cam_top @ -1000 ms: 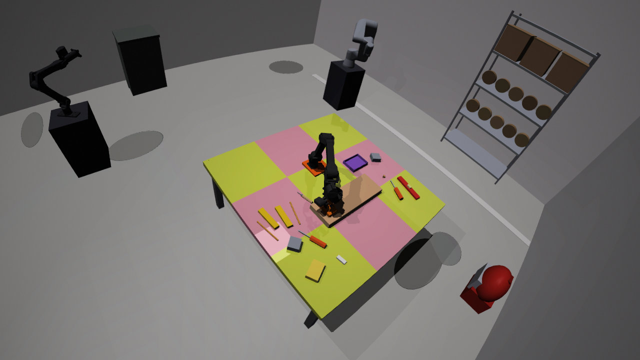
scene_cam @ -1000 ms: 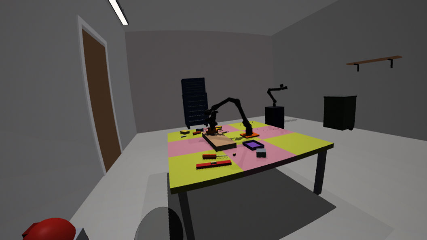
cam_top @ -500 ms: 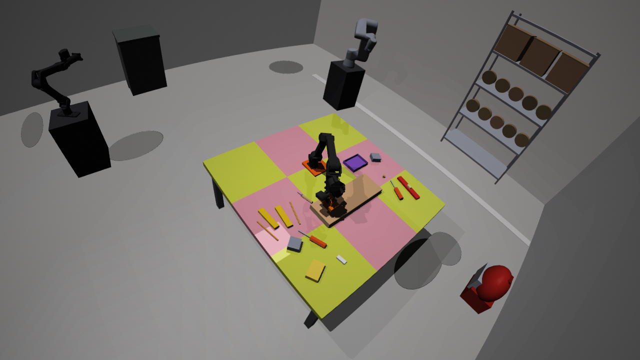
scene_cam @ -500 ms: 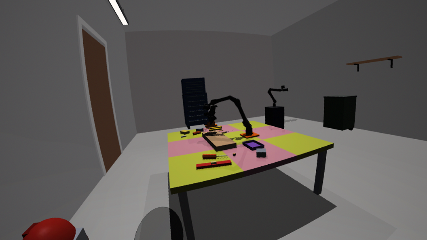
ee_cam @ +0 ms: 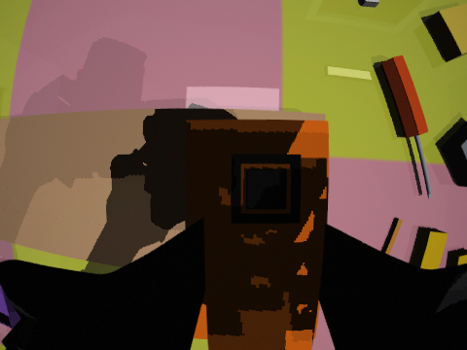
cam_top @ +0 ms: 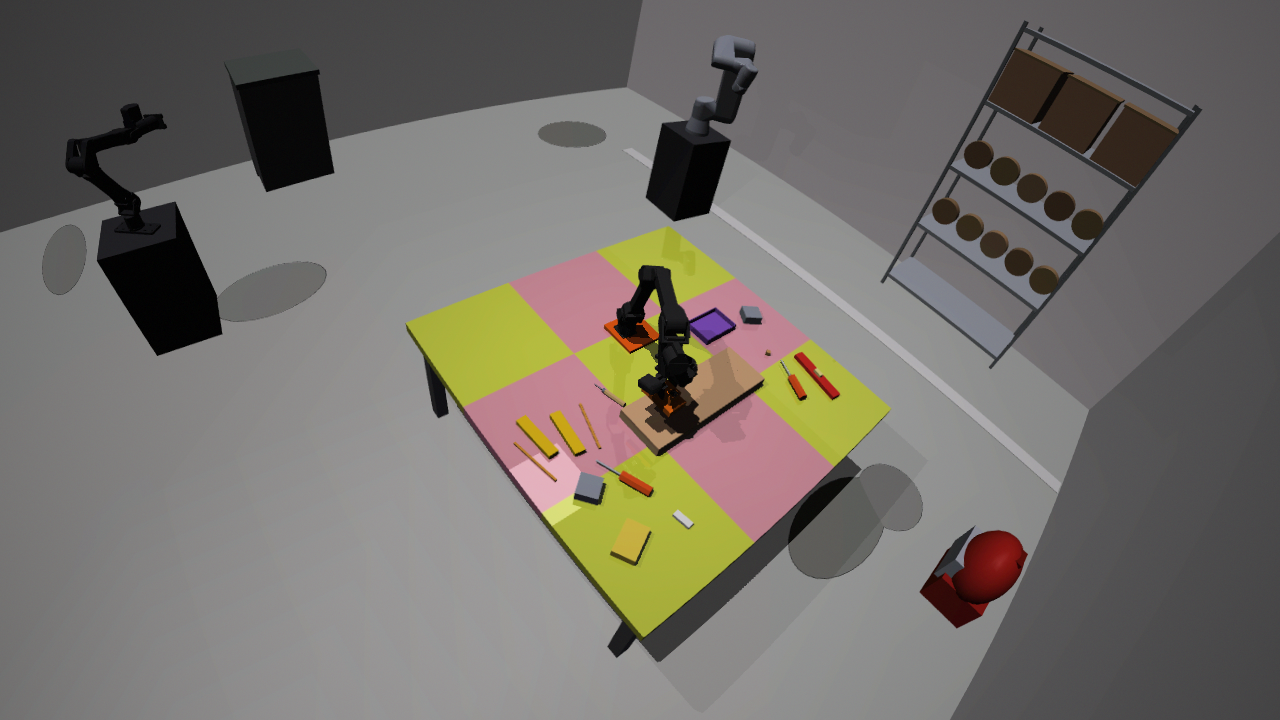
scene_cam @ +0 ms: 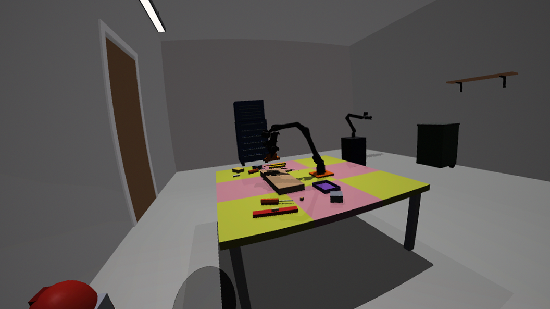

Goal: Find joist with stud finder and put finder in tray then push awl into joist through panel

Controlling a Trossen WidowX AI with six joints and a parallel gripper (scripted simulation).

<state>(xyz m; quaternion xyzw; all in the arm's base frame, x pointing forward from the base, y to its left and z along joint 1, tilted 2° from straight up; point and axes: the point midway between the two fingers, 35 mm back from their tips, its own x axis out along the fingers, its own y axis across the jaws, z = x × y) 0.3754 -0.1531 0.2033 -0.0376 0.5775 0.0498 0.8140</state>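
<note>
My gripper (cam_top: pixel 669 392) (scene_cam: pixel 271 154) (ee_cam: pixel 258 224) is shut on the orange stud finder (cam_top: pixel 673 406) (scene_cam: pixel 272 158) (ee_cam: pixel 316 138), held above one end of the panel. Its square window looks dark in the wrist view. The tan floor panel (cam_top: pixel 732 383) (scene_cam: pixel 285 182) (ee_cam: pixel 68 204) lies on the table, partly in the arm's shadow. The purple tray (cam_top: pixel 713 325) (scene_cam: pixel 325 186) is empty beside the arm's base. One orange-handled tool (cam_top: pixel 636 483) (ee_cam: pixel 409 99) with a thin shaft lies beyond the panel's near end; another (cam_top: pixel 796 386) (scene_cam: pixel 269 201) lies beyond its far end. I cannot tell which is the awl.
A thin tool (cam_top: pixel 612 395) lies beside the panel. Yellow bars (cam_top: pixel 537 436) (cam_top: pixel 567 432), thin sticks, a grey block (cam_top: pixel 588 487), a yellow block (cam_top: pixel 631 541) and a white piece (cam_top: pixel 682 518) lie nearby. A red level (cam_top: pixel 816 375) (scene_cam: pixel 274 212) and another grey block (cam_top: pixel 750 314) (scene_cam: pixel 336 196) lie farther off.
</note>
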